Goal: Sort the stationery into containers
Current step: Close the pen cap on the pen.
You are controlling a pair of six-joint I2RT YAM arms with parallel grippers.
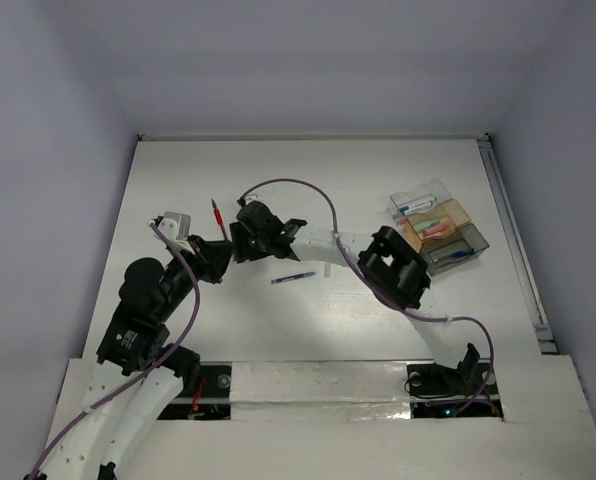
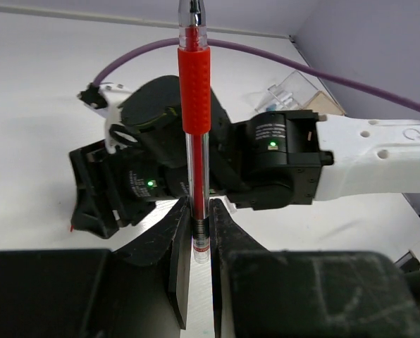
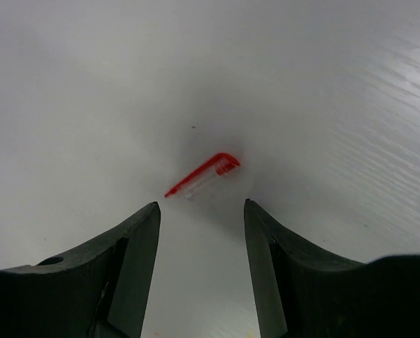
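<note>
- The left gripper (image 2: pixel 199 211) is clenched on a red pen (image 2: pixel 194 84), its two fingers (image 2: pixel 180 246) pinching the clear barrel near the lower end.
- In the left wrist view the pen runs straight away from the fingers, red grip sleeve above the clear part and a metal tip at the far end. From the top camera it stands raised over the bench (image 1: pixel 178 170), left of centre.
- The right gripper (image 3: pixel 201 208) is released — its jaws stand apart with nothing between them, pointing down at the bare bench.
- Just beyond the right fingertips lies a small red cap (image 3: pixel 206 172), red clip on a clear body, flat on the bench and untouched.
- The right arm reaches across from its base to meet the left one, so the two wrists sit close together. Its black wrist fills the background behind the red pen in the left wrist view, with a purple cable (image 2: pixel 252 49) arching over it.
- A blue pen (image 1: pixel 293 278) lies flat on the bench, near the middle and apart from both arms.
- The containers (image 1: pixel 438 230) sit at the right side of the bench — a joined row of clear, orange and grey boxes, already holding blue, pink and green items.
</note>
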